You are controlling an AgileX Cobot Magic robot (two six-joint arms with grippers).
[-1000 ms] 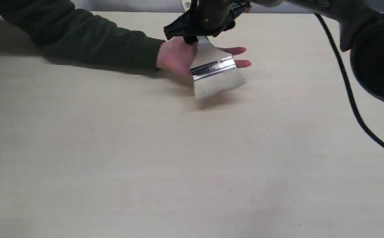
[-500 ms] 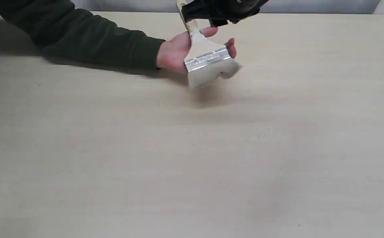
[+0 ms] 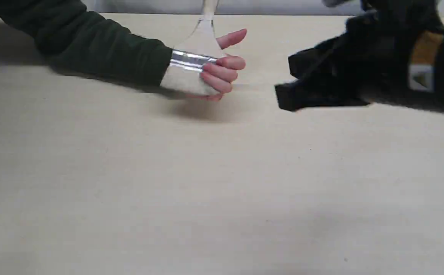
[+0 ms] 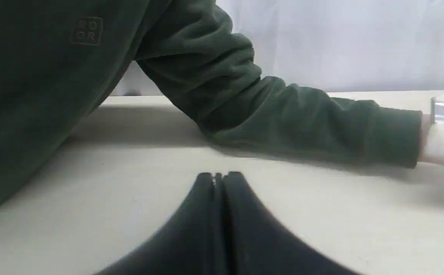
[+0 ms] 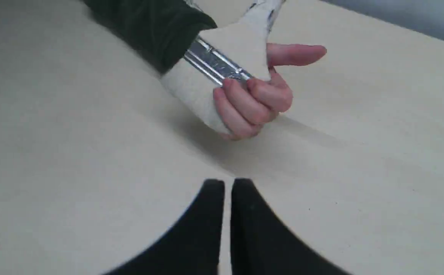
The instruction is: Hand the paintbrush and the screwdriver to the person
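The person's hand (image 3: 224, 72), in a dark green sleeve, grips the paintbrush (image 3: 190, 60) by its silver ferrule, with the bristles down near the table and the wooden handle pointing up. The right wrist view shows the same hand (image 5: 260, 99) curled around the paintbrush (image 5: 214, 65). My right gripper (image 3: 285, 95) is a blurred black shape to the right of the hand, apart from it. Its fingers (image 5: 227, 185) stand shut and hold nothing. My left gripper (image 4: 218, 176) is shut and empty, well above the table, away from the person's forearm (image 4: 283, 118). The screwdriver is out of view.
The pale wooden table (image 3: 206, 191) fills the exterior view. The person's arm crosses its far left part. A light grey wall runs behind the far edge.
My right gripper let go of the paintbrush handle and pulled away to the right. The person's fingers closed around the brush and turned it upright, drawing it slightly left.
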